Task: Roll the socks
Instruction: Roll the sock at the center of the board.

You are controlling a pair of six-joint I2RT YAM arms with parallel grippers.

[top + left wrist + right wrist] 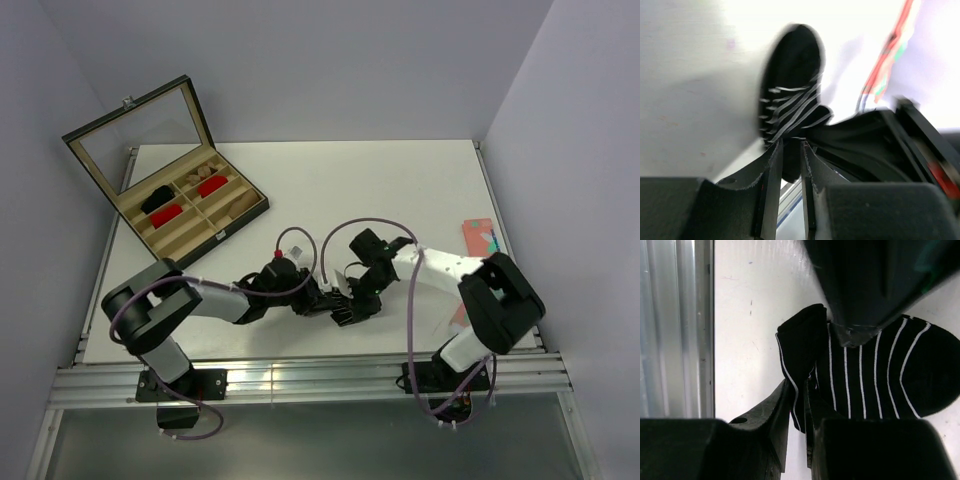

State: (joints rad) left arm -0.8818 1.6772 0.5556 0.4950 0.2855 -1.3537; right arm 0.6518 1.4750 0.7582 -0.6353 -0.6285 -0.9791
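Sock under work: short striped sock, black with thin white lines running across it, one end rounded, the other bunched into folds. It lies on the worktop by the middle of the near edge, between both hands. Left hand is slightly open at a fold of the striped sock. Right hand is clenched on its cuff edge, with the white trim line caught between the fingers. From above I see the two hands tip to tip.

Box sits at the far left corner, glass lid propped open. Its compartments hold two red bundles, a black piece and tan pieces. A coral patterned sock lies at the right edge.
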